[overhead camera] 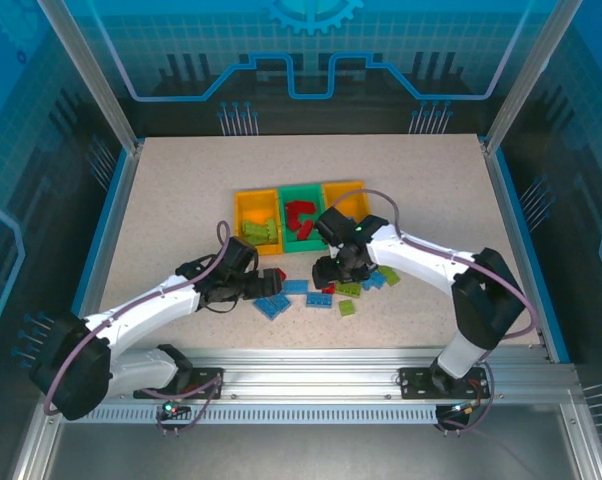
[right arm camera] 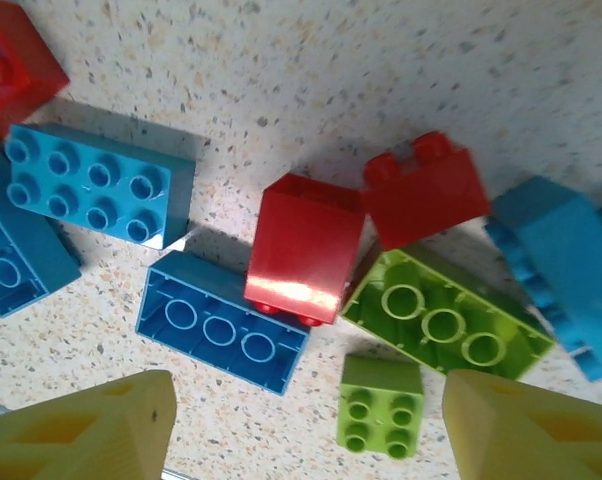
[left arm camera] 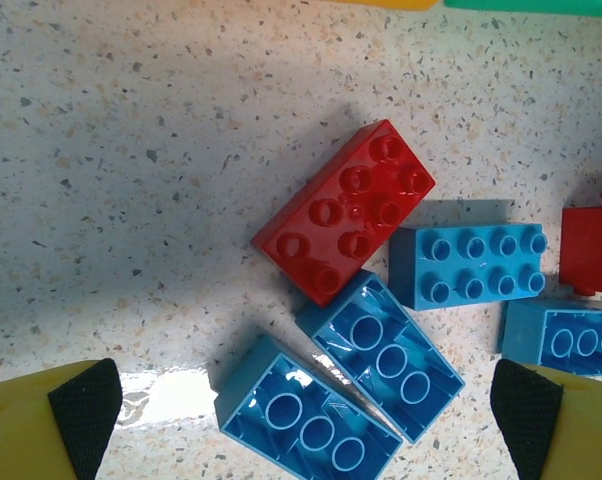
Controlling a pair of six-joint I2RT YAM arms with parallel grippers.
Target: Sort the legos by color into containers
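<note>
- Half hidden under the right arm (overhead camera: 421, 258): the right yellow bin (overhead camera: 343, 193). Too covered to tell what is inside.
- Hard to make out from above: the left gripper (overhead camera: 269, 284) and the right gripper (overhead camera: 333, 273), small and dark over the loose bricks (overhead camera: 319, 298).
- Cut off at the right edge of the left wrist view: a red edge brick (left arm camera: 591, 250) and a blue edge brick (left arm camera: 566, 340).
- Cut off in the right wrist view: a red corner brick (right arm camera: 11, 60) at the top left and a blue side brick (right arm camera: 566, 265) on the right.
- In the left yellow bin (overhead camera: 253, 208): lime green bricks (overhead camera: 264, 232).
- In the green middle bin (overhead camera: 303, 192): red bricks (overhead camera: 301, 218).
- All three bins touching in a row, mid table (overhead camera: 181, 200), with the loose red, blue and lime green bricks just in front, on the near side.
- Wide open and holding nothing: the left gripper. Black pads (left arm camera: 86, 410) far apart, with two upside-down blue bricks (left arm camera: 381, 350) down between them and a long red brick (left arm camera: 346, 210) just beside those.
- Wide open and holding nothing as well: the right gripper. Yellow fingers (right arm camera: 81, 430) far apart, with a small lime green brick (right arm camera: 381, 405) between them and a red brick on its side (right arm camera: 301, 250) just past it.
</note>
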